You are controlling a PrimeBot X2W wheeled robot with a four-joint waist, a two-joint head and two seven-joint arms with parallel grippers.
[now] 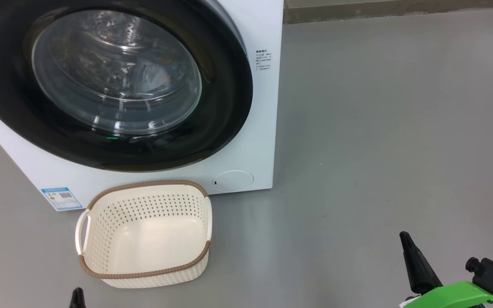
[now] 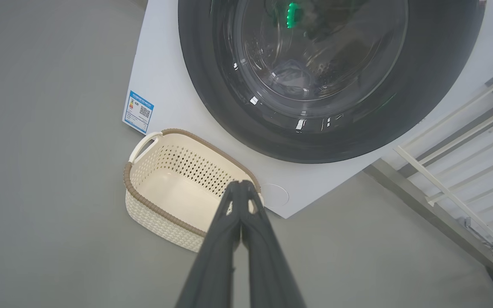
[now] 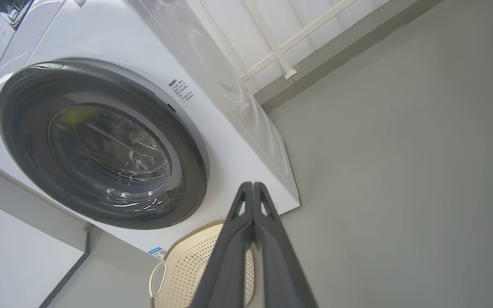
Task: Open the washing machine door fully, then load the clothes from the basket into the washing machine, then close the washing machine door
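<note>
One big washing machine (image 1: 263, 128) stands ahead of both claws, its door (image 1: 225, 107) shut. The empty basket (image 1: 144, 205) sits just ahead of the left claw (image 2: 241, 186), farther from the right claw (image 3: 253, 186). Clothes (image 1: 152, 73) lie inside, behind that door. Both claws are pinched shut, holding nothing.

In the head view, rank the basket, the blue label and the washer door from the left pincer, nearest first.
1. The basket, on the floor just ahead and right of the left pincer.
2. The blue label, beyond it at the lower left corner of the washing machine.
3. The washing machine door, higher up the front, shut.
</note>
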